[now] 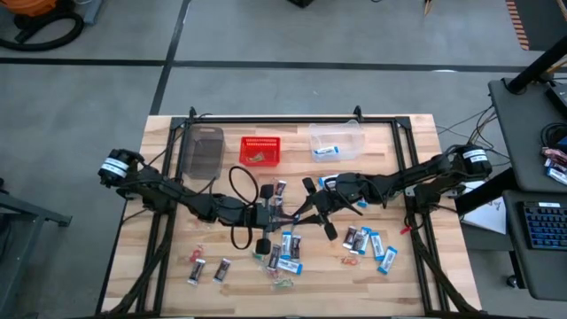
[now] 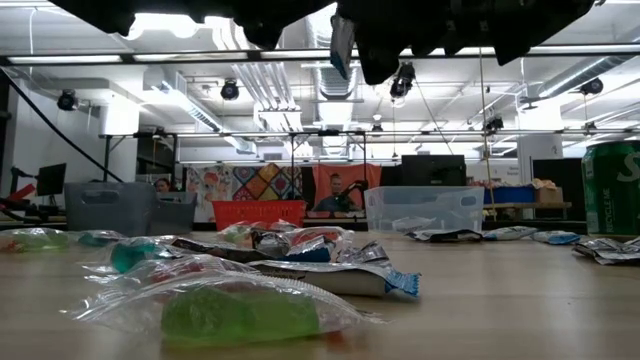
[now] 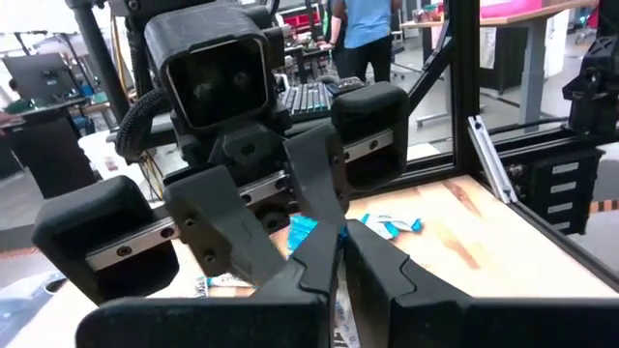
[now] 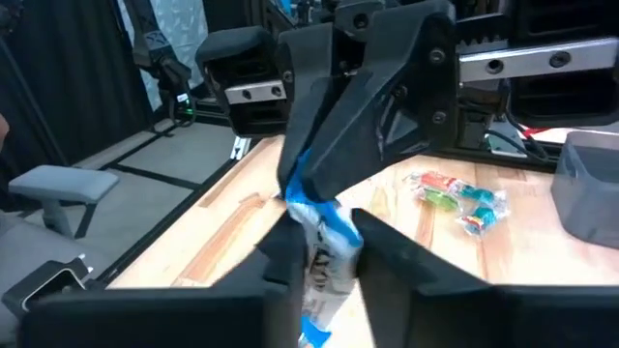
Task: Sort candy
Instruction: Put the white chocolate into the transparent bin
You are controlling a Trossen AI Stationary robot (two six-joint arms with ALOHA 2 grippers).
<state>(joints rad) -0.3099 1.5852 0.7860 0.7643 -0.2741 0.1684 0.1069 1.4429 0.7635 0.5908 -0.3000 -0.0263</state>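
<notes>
My two grippers meet nose to nose above the table's middle: the left gripper (image 1: 280, 215) (image 3: 340, 275) and the right gripper (image 1: 301, 210) (image 4: 329, 259). Both are shut on one blue-and-white candy packet (image 4: 327, 246) (image 3: 304, 232). The low view shows it as a pale strip (image 2: 342, 45) high between the dark fingers. More candy lies flat on the wood: blue-and-white packets and dark bars (image 1: 285, 251) (image 1: 370, 241), with two bars and a red piece near the front left (image 1: 208, 268). My left gripper pinches the packet's blue end (image 4: 298, 186) between its two fingertips, coming level from the table's left. The packet is lifted clear of the table. My right gripper pinches the same packet at its white middle (image 4: 334, 266) between its two fingers (image 4: 282, 253), coming level from the table's right. The packet stands roughly upright in the hold, its blue end sticking out toward the left gripper.
Along the far side stand a dark grey bin (image 1: 202, 151), a red mesh basket (image 1: 260, 151) and a clear bin (image 1: 337, 137) with a blue-and-white packet in it. A black frame rail (image 1: 275, 120) runs along the far edge. People show in the room behind.
</notes>
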